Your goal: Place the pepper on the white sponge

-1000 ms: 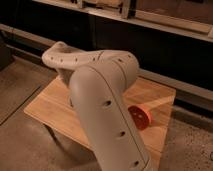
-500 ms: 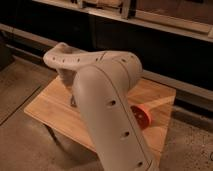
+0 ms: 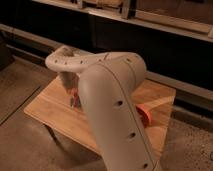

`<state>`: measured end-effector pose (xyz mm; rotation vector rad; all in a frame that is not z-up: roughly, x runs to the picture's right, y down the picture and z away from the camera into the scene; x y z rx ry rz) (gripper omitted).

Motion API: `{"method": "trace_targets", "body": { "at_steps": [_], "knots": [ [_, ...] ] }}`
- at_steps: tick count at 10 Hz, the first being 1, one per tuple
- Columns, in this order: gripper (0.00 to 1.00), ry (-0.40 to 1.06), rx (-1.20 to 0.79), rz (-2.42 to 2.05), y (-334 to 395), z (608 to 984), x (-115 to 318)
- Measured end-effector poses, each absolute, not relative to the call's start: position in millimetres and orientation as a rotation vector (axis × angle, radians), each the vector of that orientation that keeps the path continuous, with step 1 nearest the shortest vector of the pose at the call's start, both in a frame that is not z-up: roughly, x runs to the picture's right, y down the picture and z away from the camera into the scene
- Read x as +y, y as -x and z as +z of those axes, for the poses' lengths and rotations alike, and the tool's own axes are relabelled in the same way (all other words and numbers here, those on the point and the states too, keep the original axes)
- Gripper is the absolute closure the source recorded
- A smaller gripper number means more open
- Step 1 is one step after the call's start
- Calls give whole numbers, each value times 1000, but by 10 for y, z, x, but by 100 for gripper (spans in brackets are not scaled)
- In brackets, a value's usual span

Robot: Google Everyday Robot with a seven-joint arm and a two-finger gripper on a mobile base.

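Observation:
My gripper [image 3: 75,101] hangs under the pale forearm, well above the left middle of the wooden table [image 3: 47,107]. It is shut, and a small red-orange piece, the pepper [image 3: 74,93], shows at its fingers. Whether the pepper touches the tabletop I cannot tell. The white sponge is hidden; my big upper arm [image 3: 112,105] covers the middle of the table.
A red bowl [image 3: 145,114] peeks out right of my arm near the table's right side. Dark shelving [image 3: 150,20] runs along the back behind the table. Bare concrete floor [image 3: 20,145] lies in front and to the left.
The forearm and the gripper have shifted slightly over the table's left middle. The red-orange piece at the fingers shows more clearly now than a second ago.

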<state>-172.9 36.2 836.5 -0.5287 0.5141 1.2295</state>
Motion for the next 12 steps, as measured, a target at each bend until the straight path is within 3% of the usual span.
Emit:
{"method": "trace_targets", "body": {
  "at_steps": [12],
  "knots": [
    [100,489,514,1204,1780,8365,182]
  ]
}}
